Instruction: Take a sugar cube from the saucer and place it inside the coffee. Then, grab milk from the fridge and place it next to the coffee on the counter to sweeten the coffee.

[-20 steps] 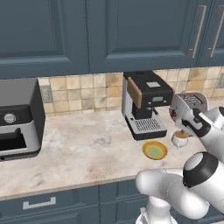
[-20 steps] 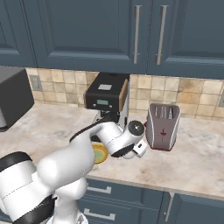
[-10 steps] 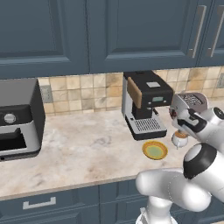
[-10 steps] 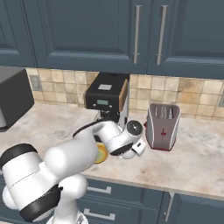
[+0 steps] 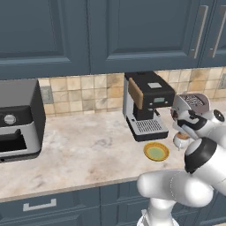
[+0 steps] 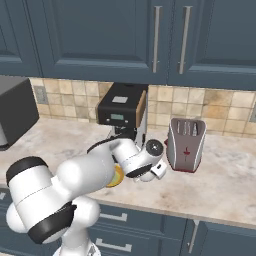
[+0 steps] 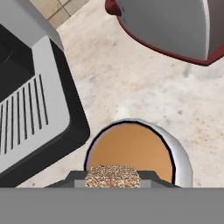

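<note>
In the hand view the sugar cube (image 7: 112, 174), pale and speckled, sits pinched between the two dark fingertips of my gripper (image 7: 112, 180). It hangs just above the near rim of the coffee (image 7: 131, 151), a white cup of brown liquid. In the left base view the gripper (image 5: 180, 130) hovers directly over the coffee (image 5: 181, 140), and the yellow saucer (image 5: 156, 152) lies just left of the cup on the counter (image 5: 88, 150). From the right base view my arm covers most of the saucer (image 6: 118, 176). The milk and the fridge are out of view.
A black and silver coffee machine (image 5: 146, 106) stands just behind and left of the cup. A silver and red toaster (image 6: 186, 145) sits close on the cup's other side. A toaster oven (image 5: 17, 119) occupies the counter's far left. Blue wall cabinets hang above.
The gripper has stayed over the cup, shut on the cube. The arm's elbow has shifted a little in front of the base cameras.
</note>
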